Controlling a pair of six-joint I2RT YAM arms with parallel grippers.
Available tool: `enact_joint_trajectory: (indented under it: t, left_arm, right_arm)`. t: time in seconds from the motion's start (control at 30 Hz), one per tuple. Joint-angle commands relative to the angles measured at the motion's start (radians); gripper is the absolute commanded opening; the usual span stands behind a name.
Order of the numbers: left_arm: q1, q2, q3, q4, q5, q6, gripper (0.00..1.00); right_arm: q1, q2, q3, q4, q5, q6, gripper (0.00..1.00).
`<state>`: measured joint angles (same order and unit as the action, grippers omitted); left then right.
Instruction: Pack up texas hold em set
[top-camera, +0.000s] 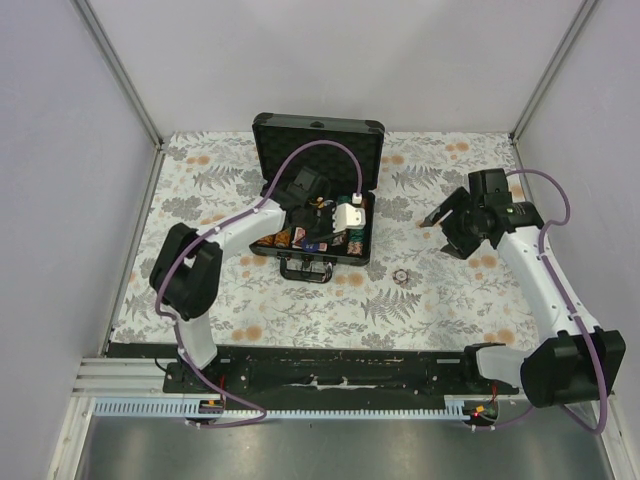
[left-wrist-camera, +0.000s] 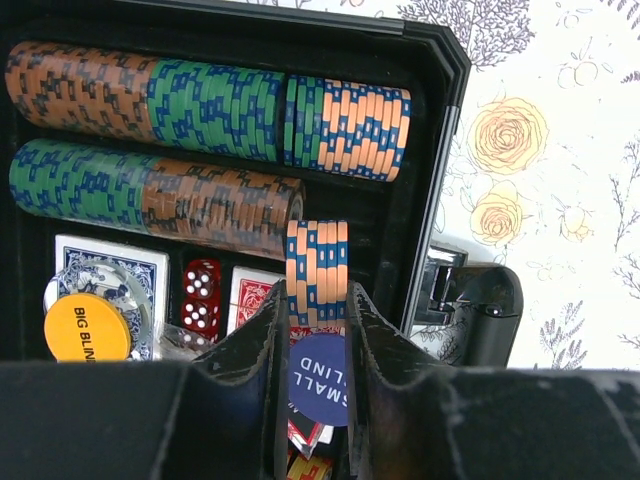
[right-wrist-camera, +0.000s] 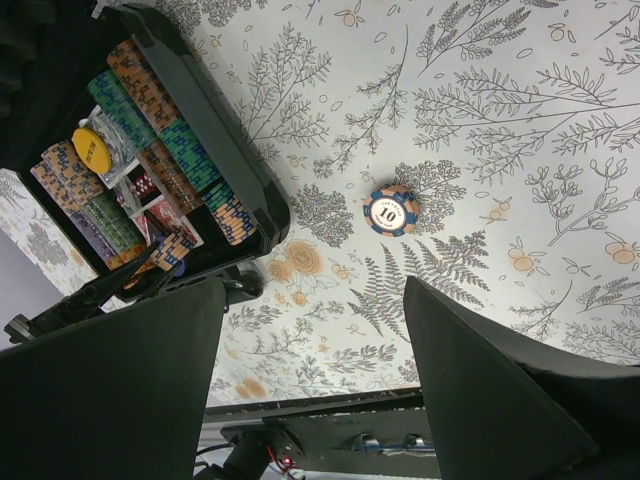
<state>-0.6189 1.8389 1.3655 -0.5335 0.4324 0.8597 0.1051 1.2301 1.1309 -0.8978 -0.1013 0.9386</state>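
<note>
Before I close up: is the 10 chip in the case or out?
Out. The 10 chip lies flat on the table, apart from the open case.

Leaf-and-flower patterned tablecloth (top-camera: 420, 300), plain white walls (top-camera: 330, 60), grey metal rail (top-camera: 120, 375) at near edge.

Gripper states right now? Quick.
Left gripper: jaws closed on a chip stack.
Right gripper: jaws open, empty.
</note>
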Motion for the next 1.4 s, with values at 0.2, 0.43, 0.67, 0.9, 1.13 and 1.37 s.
enact_joint_trajectory:
  t: [0.2, 0.43, 0.67, 0.9, 1.13, 1.37]
  left_arm:
    - [-0.022, 0.060, 0.093, -0.062, 0.042, 0.114, 0.02]
    - [-0.036, 0.112, 0.124, -0.082, -0.007, 0.108, 0.03]
    - [-0.039, 0.148, 0.153, -0.062, -0.102, 0.069, 0.07]
    - [-0.041, 0.184, 0.191, -0.042, -0.158, -0.022, 0.20]
    - [-0.041, 0.184, 0.191, -0.028, -0.172, -0.044, 0.40]
    - [-0.041, 0.161, 0.185, -0.010, -0.192, -0.044, 0.60]
  right_arm:
    - [-0.012, 0.035, -0.014, 0.043, -0.034, -0.009, 0.80]
    - [-0.015, 0.043, -0.016, 0.045, -0.035, -0.011, 0.80]
    - [-0.013, 0.046, -0.031, 0.063, -0.051, 0.003, 0.80]
    - [-0.016, 0.052, -0.036, 0.068, -0.057, 0.003, 0.80]
    - [-0.016, 0.049, -0.042, 0.073, -0.064, 0.002, 0.80]
    - [-0.016, 0.052, -0.046, 0.073, -0.066, -0.006, 0.80]
